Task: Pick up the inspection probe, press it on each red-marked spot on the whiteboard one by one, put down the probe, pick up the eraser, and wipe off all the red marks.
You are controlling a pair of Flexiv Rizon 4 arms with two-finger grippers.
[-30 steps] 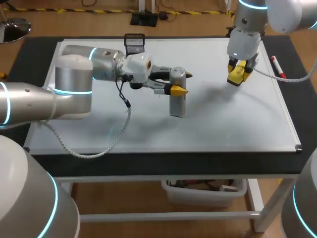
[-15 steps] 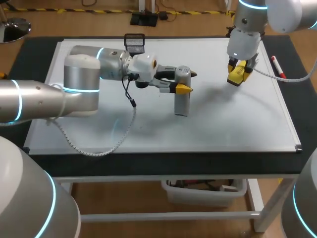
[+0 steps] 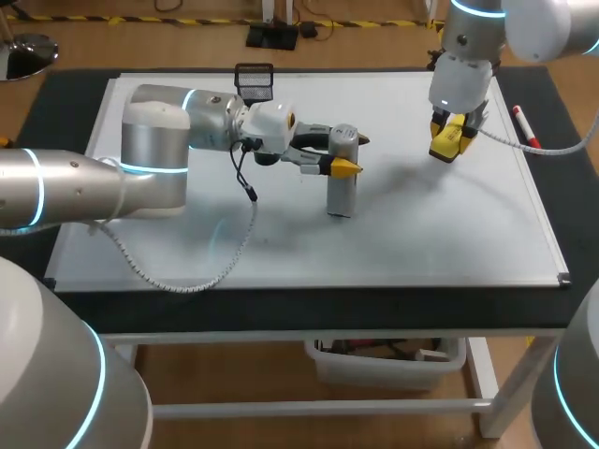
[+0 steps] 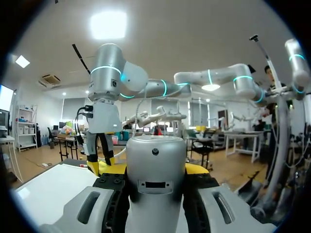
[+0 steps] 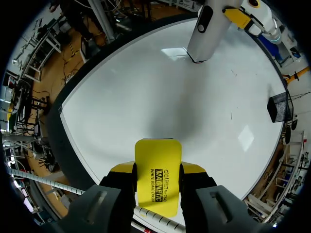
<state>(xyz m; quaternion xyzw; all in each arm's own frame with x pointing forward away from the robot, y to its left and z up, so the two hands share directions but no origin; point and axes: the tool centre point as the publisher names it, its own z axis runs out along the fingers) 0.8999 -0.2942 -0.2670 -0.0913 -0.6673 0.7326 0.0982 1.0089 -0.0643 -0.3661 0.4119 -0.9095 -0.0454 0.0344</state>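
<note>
Rig: I run 2 arms, tele-op, at a table with a whiteboard (image 3: pixel 440 234).
L gripper (image 3: pixel 351 154): comes in from the left, near board centre. Fingers pinch the probe from 2 sides, up near its top.
Probe (image 3: pixel 342 182): silver cylinder, upright. Base looks down on the board, near the middle.
R gripper (image 3: pixel 452 138): hangs over the far-right part of the board, well apart from the probe. Fingers clamp the eraser.
Eraser (image 5: pixel 157 177): yellow block held between the R fingers, above the board, not touching it.
Red marks: none that I can make out in head or R wrist view. The board reads plain white.
Marker (image 3: pixel 524 126): red cap, lies by the board's right edge.
Basket (image 3: pixel 254 82): black mesh, at the far edge, behind the L arm.
Step in hand (my call): probe stage, either pressing a spot or setting it down. I can't tell which.
Progress (my call): late. The eraser is already in R, and wiping is not yet begun.
Next move needs: L to let go with the probe stable and back off clear. R then lowers the eraser flat on the board. With no marks seen, I have no wipe target.
</note>
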